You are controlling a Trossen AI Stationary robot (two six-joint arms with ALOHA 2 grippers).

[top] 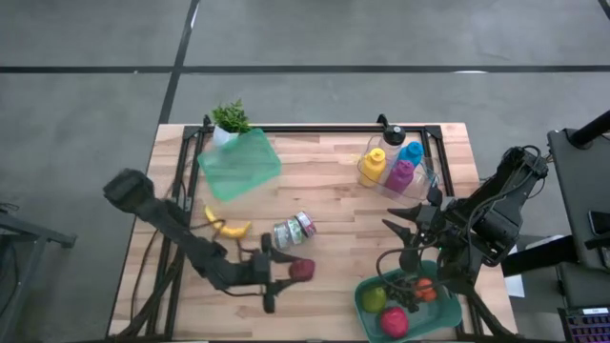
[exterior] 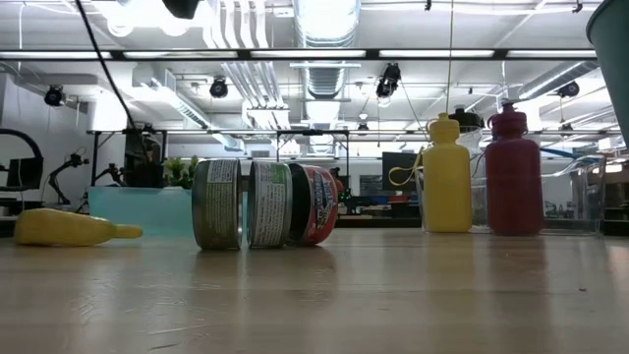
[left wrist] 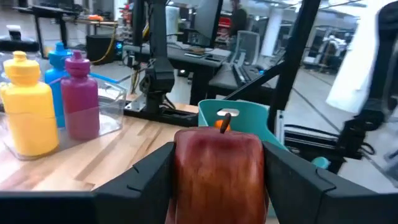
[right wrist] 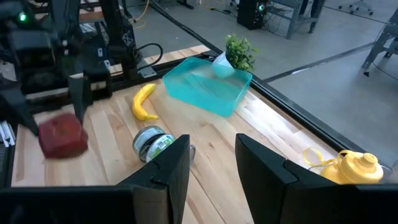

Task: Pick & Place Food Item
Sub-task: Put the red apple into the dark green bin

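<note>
On the light wooden slatted table point(top: 324, 181), a row of metal tins with printed labels point(top: 294, 230) is lying on its side near the middle, just far of the left gripper. A yellow banana point(top: 227, 227) is resting to the left of the tins, and farther left and far a translucent teal plastic container point(top: 238, 163) is sitting beside a small green potted plant point(top: 230, 118). At the far right, a clear plastic bin point(top: 419, 181) is holding yellow point(top: 373, 165), magenta point(top: 399, 175) and blue point(top: 411, 152) squeeze bottles. At the near right, an oblong green tub point(top: 367, 300) is holding a green apple point(top: 374, 299), a red round fruit point(top: 394, 322) and a small orange fruit point(top: 425, 290).

The left gripper point(top: 286, 271) is reaching across the near middle of the table, its two dark fingers point(left wrist: 152, 171) pressing on either side of a dark red, blocky apple-like food item point(top: 302, 270), which is sitting between them, well left of the green tub; it is held well clear of the wood.

The right gripper point(top: 412, 235) is hanging at the right side, just far of the green tub, its fingers point(right wrist: 171, 163) standing a narrow way apart and gripping nothing.
</note>
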